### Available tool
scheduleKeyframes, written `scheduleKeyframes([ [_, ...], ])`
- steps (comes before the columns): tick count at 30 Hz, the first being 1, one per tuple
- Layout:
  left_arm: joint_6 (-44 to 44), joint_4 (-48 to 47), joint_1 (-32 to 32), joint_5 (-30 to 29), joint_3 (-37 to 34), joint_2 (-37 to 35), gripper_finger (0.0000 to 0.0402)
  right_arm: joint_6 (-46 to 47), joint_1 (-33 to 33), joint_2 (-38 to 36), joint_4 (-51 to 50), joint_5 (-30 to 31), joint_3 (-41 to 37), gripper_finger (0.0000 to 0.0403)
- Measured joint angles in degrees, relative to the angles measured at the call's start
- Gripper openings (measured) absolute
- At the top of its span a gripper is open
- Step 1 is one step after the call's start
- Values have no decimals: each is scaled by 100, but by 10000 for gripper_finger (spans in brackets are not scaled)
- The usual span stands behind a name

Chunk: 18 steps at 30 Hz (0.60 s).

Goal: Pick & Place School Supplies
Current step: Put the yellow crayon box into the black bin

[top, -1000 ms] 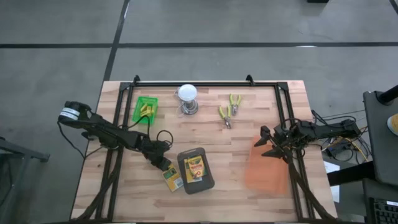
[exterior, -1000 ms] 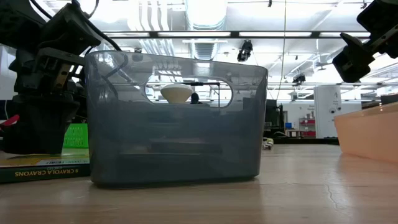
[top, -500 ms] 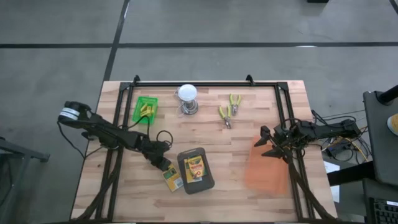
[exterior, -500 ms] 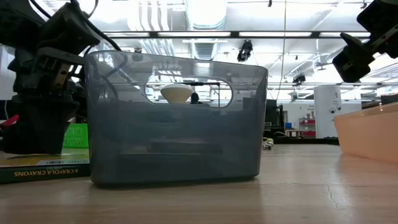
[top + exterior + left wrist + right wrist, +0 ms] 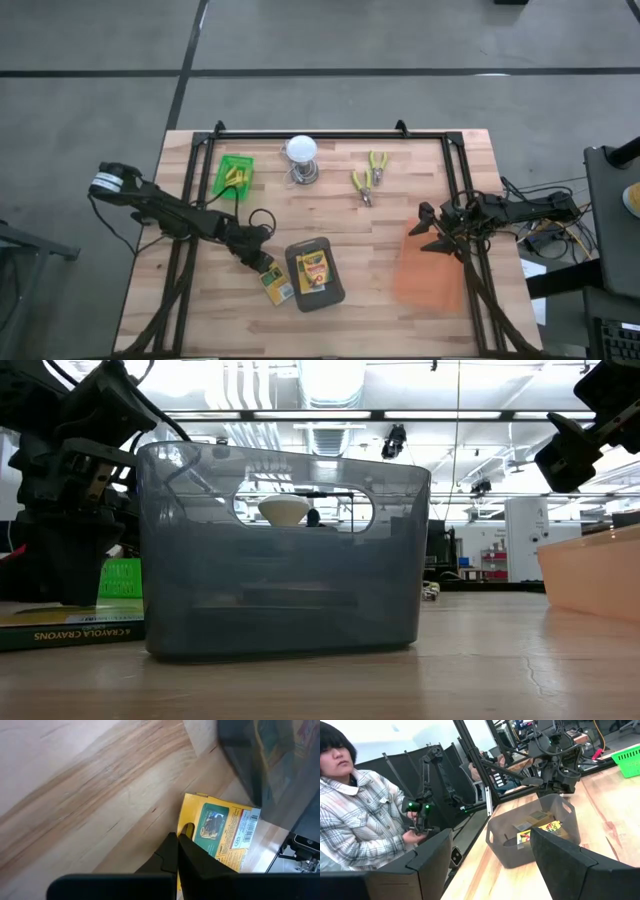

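- Loose crayon box [image 5: 277,287] lies flat, lower centre of high view, just left of grey bin [image 5: 340,290]; long axis diagonal.
- My left gripper [image 5: 262,262], fingers together, pinching the box's edge, sits at its upper-left end.
- Right gripper [image 5: 424,229] far right, fingers apart.

We are in a robotics lab or workshop. A wooden table [image 5: 330,215] stands on bare concrete floor [image 5: 400,35], with exposed ceiling ducts [image 5: 330,390], strip lights and equipment racks [image 5: 520,540] behind.

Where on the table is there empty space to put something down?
Bare wood lies between the pliers and the orange bin, and left of the green basket. It is crowded where the left gripper, crayon box and grey bin meet.
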Motion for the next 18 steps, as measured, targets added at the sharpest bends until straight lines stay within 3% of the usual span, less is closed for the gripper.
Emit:
scheduleKeyframes([
  [18,-178,-899,0,-290,2,-1129,0,0,1,7,-3,0,0,262],
])
